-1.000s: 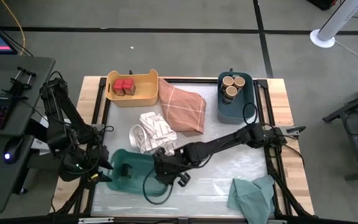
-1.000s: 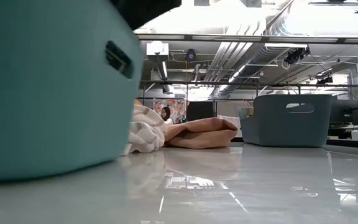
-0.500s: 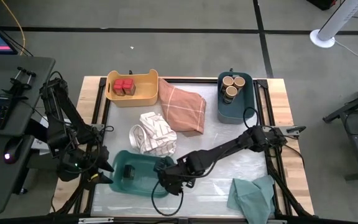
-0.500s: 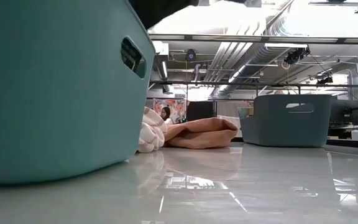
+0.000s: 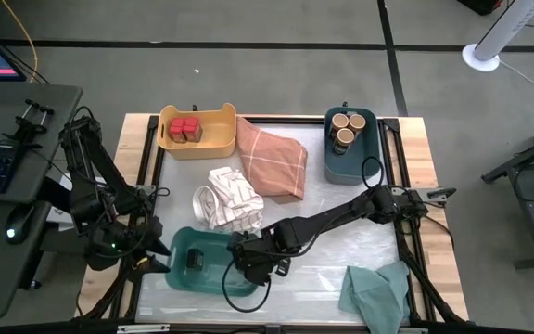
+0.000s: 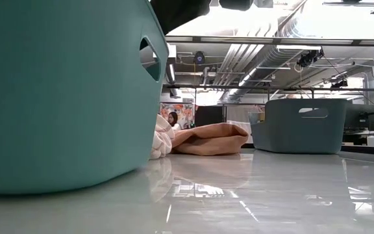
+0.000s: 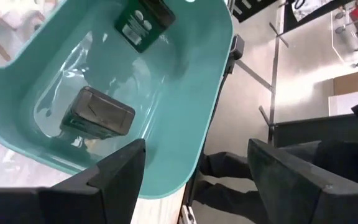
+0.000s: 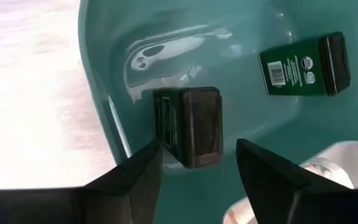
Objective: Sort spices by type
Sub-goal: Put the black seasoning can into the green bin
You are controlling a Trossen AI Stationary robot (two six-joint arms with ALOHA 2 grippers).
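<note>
In the high view the right tool [image 5: 245,263] hangs over the right end of the teal bin [image 5: 182,276], which sits at the lower left of the bench [image 5: 341,232]. Its wrist view shows the fingers [image 8: 135,174] parted, with a black spice block [image 8: 188,126] lying on the bin floor between and beyond them; the fingers do not touch it. A second black block with a green label [image 8: 303,65] lies farther along the same bin. The left tool [image 5: 146,258] waits at the bin's left end, off the bench edge, its fingers [image 7: 114,174] spread wide and empty.

At the upper left of the frame, a yellow bin [image 5: 213,139] holds two red-topped boxes [image 5: 185,129]. At the upper right, a blue bin [image 5: 336,167] holds three round tan-topped jars [image 5: 345,126]. Between these bins lies an orange cloth [image 5: 274,162], with a striped cloth [image 5: 228,197] just below it, touching the teal bin's upper rim. A green cloth [image 5: 378,292] lies at the lower right corner.
</note>
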